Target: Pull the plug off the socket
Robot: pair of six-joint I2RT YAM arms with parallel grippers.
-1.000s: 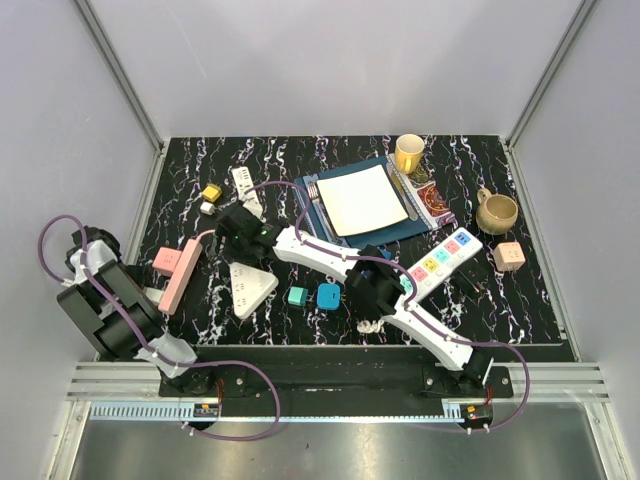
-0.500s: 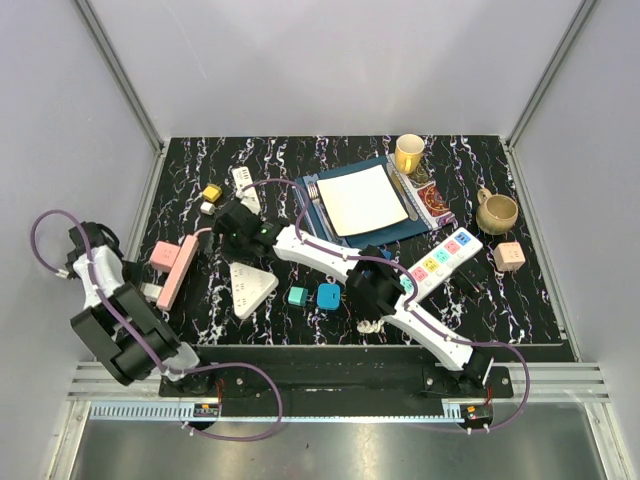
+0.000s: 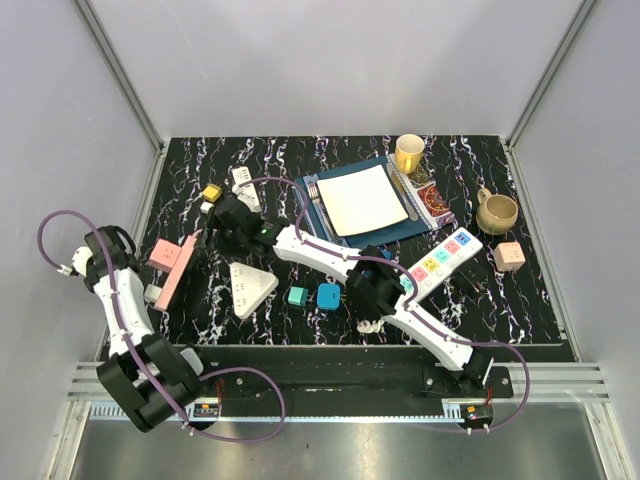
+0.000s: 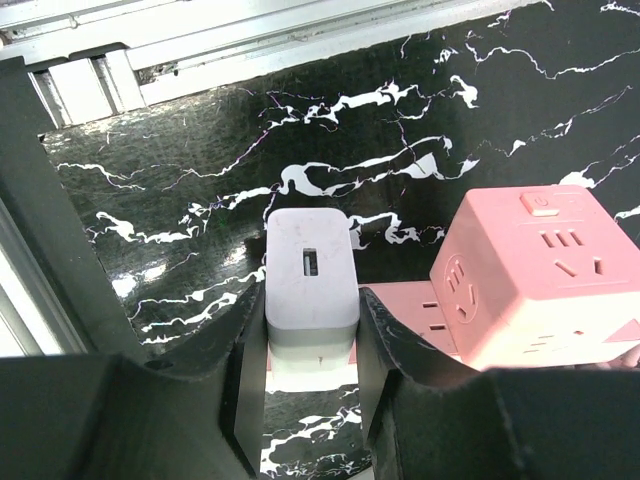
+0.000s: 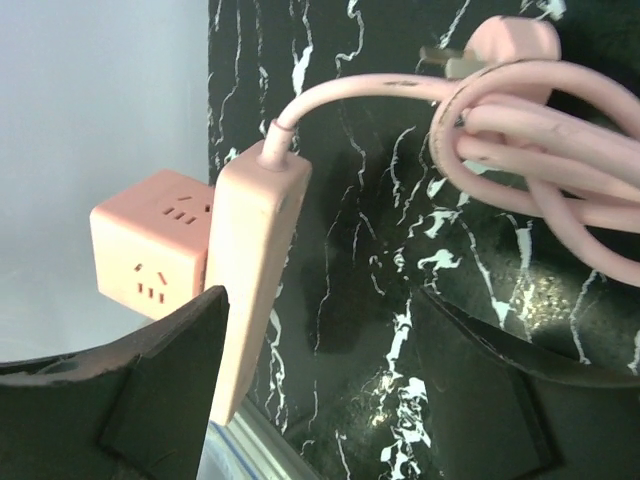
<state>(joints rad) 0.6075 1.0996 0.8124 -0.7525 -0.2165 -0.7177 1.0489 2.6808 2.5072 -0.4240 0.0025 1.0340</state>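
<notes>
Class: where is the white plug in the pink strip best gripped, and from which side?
Probably grip the white plug by its flat sides, coming at its slotted end: its boxy body juts from the pink strip, clear of the pink cube.

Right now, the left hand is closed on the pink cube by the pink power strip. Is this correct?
Not quite. The left hand is closed on the white plug, not on the pink cube. The cube stands to one side of the plug, by the pink power strip. The left wrist view shows this: the plug sits between the two fingers.
</notes>
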